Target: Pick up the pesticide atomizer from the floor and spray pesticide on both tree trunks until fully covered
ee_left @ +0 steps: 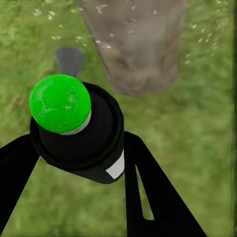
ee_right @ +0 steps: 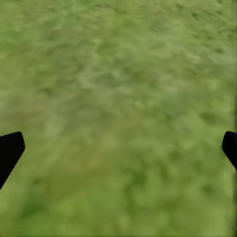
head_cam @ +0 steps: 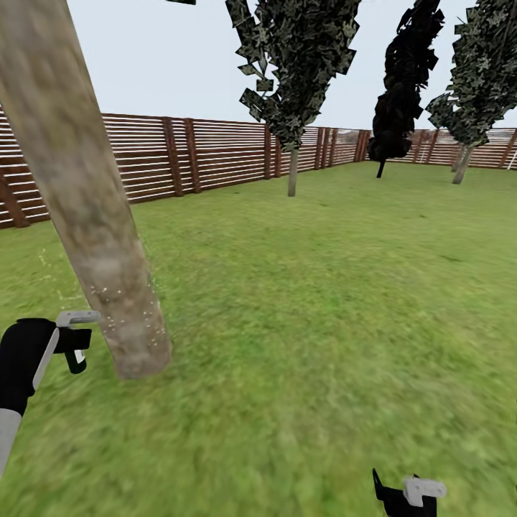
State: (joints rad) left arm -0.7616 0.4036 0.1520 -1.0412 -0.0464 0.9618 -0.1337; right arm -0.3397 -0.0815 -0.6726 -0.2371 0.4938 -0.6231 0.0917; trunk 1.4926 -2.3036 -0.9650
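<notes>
Grey-beige mottled bark marks the tree trunk, a thick column at near left on the lawn, leaning across the head view. White-yellow specks of pesticide dot its lower part and the grass beside it; the left wrist view shows the same specks around the trunk's base.

Left gripper: both black fingers are clamped on the pesticide atomizer, a black canister with a bright green round cap. The atomizer is just left of the trunk, near its base, apart from the bark.

Right gripper: fingers spread wide, nothing between them, over bare grass at near right.

Brown slatted fence bounds the far side. Dark thin-trunked trees stand far off by it.
</notes>
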